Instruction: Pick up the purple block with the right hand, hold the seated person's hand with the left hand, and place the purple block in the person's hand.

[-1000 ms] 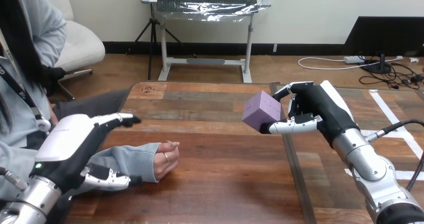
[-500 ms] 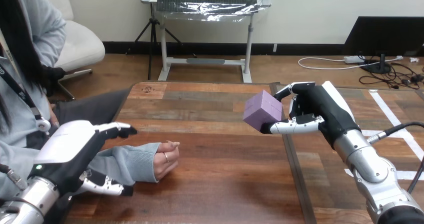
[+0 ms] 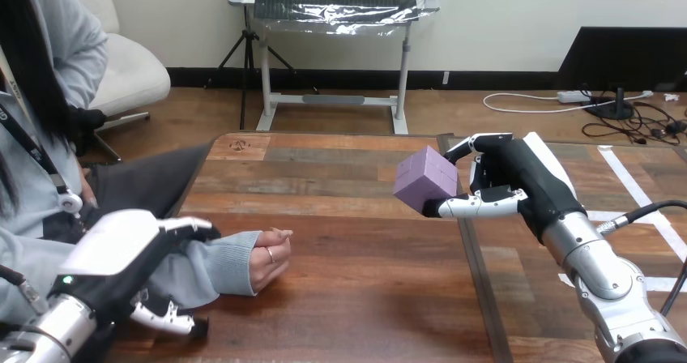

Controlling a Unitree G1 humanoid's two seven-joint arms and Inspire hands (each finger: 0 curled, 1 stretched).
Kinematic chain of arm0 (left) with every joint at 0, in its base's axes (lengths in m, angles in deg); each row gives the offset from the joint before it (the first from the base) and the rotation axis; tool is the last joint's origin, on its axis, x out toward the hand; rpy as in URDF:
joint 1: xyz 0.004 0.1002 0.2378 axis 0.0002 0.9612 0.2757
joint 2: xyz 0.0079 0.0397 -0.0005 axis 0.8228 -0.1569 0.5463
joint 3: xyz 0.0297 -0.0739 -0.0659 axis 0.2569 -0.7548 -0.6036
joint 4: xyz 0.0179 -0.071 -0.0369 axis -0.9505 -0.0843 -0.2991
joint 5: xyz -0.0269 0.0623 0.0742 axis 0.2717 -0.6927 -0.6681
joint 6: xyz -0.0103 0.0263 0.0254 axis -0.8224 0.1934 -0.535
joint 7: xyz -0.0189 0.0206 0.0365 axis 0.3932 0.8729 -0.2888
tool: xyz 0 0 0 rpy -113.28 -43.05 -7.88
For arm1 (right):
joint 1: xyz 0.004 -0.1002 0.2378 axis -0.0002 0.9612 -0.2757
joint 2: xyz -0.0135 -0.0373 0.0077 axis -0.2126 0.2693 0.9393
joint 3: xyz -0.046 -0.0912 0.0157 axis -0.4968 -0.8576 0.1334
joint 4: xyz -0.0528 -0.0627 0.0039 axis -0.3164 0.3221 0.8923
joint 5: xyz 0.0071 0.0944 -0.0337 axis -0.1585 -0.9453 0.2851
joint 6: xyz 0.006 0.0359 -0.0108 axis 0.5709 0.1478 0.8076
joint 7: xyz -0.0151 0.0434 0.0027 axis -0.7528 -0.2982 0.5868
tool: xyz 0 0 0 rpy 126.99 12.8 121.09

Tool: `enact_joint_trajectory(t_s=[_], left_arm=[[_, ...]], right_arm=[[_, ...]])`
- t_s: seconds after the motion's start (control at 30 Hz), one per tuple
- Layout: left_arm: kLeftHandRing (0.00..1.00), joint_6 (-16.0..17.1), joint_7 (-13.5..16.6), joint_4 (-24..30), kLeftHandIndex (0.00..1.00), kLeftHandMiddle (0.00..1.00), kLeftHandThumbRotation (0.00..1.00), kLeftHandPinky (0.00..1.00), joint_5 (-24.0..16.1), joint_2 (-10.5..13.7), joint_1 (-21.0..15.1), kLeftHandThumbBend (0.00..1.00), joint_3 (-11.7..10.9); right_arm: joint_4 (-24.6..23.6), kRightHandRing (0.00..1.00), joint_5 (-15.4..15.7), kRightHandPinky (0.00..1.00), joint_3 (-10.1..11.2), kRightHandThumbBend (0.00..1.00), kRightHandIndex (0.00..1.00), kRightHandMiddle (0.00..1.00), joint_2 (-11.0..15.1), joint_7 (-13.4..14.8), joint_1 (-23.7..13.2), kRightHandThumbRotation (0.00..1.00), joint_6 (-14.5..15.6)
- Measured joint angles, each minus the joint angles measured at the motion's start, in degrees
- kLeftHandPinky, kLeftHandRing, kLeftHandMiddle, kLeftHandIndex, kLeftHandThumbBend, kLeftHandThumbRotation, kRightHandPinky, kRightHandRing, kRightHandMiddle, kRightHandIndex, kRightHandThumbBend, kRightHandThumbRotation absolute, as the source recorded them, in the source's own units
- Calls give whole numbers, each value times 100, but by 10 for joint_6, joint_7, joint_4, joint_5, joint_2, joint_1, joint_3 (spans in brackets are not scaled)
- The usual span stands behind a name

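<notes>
Starting nearest, the left hand (image 3: 121, 249) hovers spread over the person's grey sleeve (image 3: 215, 262), with fingers above it and thumb (image 3: 166, 320) below it but not closed round it, so I judge the holding step not yet done. Just past it the person's hand (image 3: 271, 259) rests on the wooden table (image 3: 348, 298), its fingers loosely curled. Farther off, the right hand (image 3: 510, 185) pinches the purple block (image 3: 425, 181) in the air, well apart from the person's hand: pickup is done, handover is left.
</notes>
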Motion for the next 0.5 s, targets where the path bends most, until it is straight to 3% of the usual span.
enact_joint_trajectory(t_s=[0.2,0.5], left_arm=[[76,-6,12,-25,76,75,24,73,-11,1,-11,100,17],[70,0,46,-68,73,71,19,68,-21,2,-38,100,38]], right_arm=[[-17,6,-2,2,5,52,10,11,0,-7,5,0,6],[-42,6,-6,2,8,52,10,11,0,-12,12,0,17]])
